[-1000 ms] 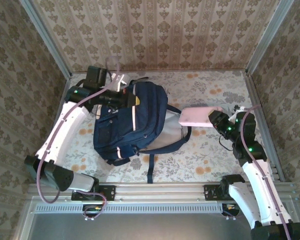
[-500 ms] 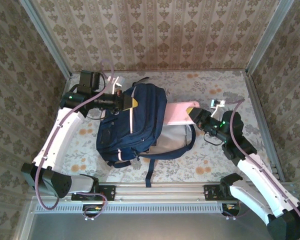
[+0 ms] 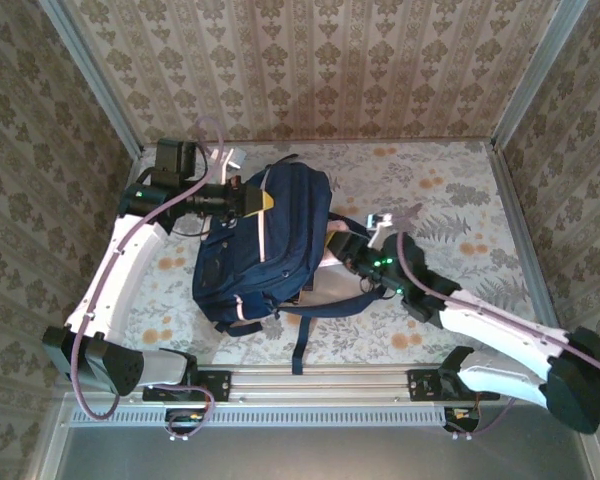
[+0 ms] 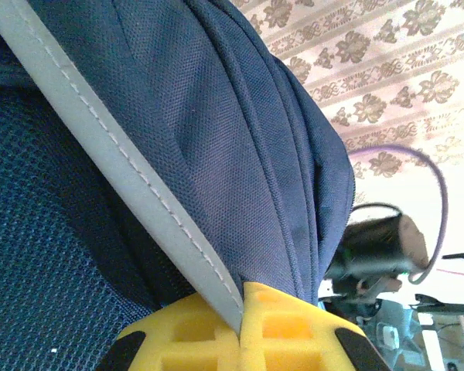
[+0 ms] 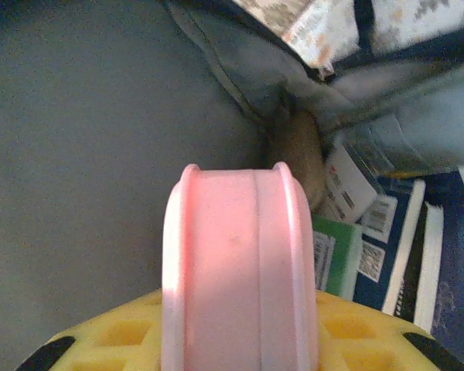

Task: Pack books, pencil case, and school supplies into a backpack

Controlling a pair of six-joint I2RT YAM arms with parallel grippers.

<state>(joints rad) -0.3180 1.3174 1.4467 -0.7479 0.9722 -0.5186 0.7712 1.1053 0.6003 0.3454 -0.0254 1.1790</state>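
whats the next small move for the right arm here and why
Probably ease the pink pouch a little deeper, then let go: the right fingers hold it just inside the mouth of the backpack, whose pale stripe the left fingers pinch.

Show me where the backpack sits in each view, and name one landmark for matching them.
Top external: the backpack lies centre-left on the table.
Left wrist: its navy fabric covers most of the frame, above the left pincer.
Right wrist: its grey lining spans left and top, behind the pink pouch.
Landmark: the pale stripe pinched by the left pincer, seen from above too.
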